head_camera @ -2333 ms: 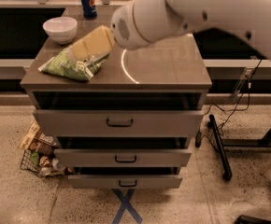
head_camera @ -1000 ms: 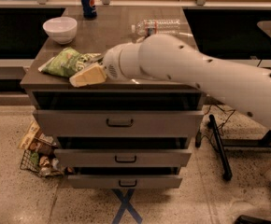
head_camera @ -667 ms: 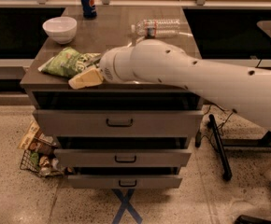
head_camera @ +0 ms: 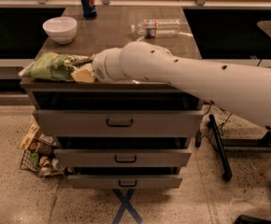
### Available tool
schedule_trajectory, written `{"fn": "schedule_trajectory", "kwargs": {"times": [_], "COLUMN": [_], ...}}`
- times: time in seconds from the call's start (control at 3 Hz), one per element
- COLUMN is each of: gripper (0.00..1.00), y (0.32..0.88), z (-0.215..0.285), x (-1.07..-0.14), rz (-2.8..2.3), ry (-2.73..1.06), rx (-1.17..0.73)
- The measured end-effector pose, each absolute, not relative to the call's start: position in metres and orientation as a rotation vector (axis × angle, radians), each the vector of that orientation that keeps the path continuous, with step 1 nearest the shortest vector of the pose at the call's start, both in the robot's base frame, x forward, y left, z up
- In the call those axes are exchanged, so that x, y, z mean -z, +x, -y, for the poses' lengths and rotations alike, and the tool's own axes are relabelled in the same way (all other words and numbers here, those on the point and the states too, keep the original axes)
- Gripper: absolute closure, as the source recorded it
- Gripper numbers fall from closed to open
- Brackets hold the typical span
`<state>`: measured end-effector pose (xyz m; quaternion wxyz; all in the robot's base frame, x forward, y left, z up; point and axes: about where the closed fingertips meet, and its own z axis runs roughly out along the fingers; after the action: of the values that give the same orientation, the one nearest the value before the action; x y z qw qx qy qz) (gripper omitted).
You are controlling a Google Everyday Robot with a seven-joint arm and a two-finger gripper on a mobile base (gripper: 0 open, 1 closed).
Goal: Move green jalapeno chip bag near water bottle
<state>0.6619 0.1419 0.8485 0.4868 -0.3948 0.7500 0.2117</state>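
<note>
The green jalapeno chip bag (head_camera: 55,65) lies crinkled at the front left corner of the cabinet top (head_camera: 121,36). My gripper (head_camera: 83,73) is at the bag's right end, low over the front edge and touching or nearly touching the bag. The white arm reaches in from the right. The water bottle (head_camera: 158,27) lies on its side at the back right of the top, its white cap pointing left, well away from the bag.
A white bowl (head_camera: 60,29) stands at the back left and a blue soda can (head_camera: 86,2) behind it at the far edge. The cabinet has three shut drawers (head_camera: 119,122). A wire basket of snack packets (head_camera: 38,154) sits on the floor at the left.
The arm has come down from above the middle of the top to the bag's right end at the front edge. In the last second it has edged slightly left against the bag.
</note>
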Motion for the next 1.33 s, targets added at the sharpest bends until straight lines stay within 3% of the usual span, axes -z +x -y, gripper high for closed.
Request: {"fn": "schedule_trajectory", "kwargs": {"times": [0.33,0.67,1.0,1.33], "gripper": [0.60,0.93,1.00,0.82], "y": [0.6631,0.6652,0.6667,0.6689], "z": [-0.1495,-0.1511,-0.1484,-0.1438], "x": [-0.8417,-0.8410,-0.8431,-0.8480], "rz": [-1.852,-1.881,-1.893,-1.894], "ry": [-0.972,-0.992,-1.001,-1.020], "rx": [-0.535,-0.537,-0.523,-0.563]}}
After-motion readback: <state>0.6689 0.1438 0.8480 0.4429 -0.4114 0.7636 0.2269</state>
